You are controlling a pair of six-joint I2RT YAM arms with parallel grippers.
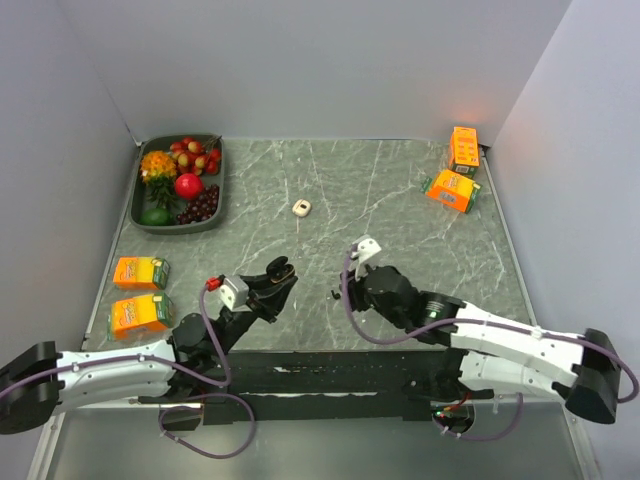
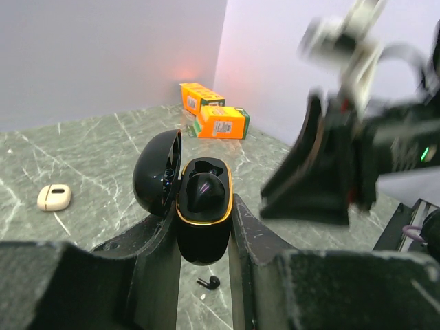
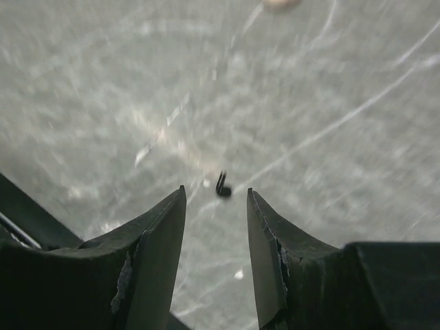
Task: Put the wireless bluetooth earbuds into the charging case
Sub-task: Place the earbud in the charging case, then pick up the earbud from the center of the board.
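Note:
My left gripper (image 2: pixel 204 227) is shut on a black charging case (image 2: pixel 204 206) with a gold rim, held upright above the table with its lid open to the left. One black earbud (image 2: pixel 205 190) seems to sit in the case. A second tiny black earbud (image 3: pixel 223 187) lies on the marble table just beyond the fingertips of my right gripper (image 3: pixel 216 194), which is open, empty and well above the table. That earbud also shows under the case in the left wrist view (image 2: pixel 210 282) and in the top view (image 1: pixel 335 293), between the left gripper (image 1: pixel 280 272) and right gripper (image 1: pixel 348 296).
A cream pebble-shaped case (image 1: pixel 301 207) lies mid-table. A dark tray (image 1: pixel 146 222) with fruit stands at the back left. Two orange boxes (image 1: pixel 140 272) lie at the left edge and two more (image 1: pixel 450 190) at the back right. Walls close in three sides.

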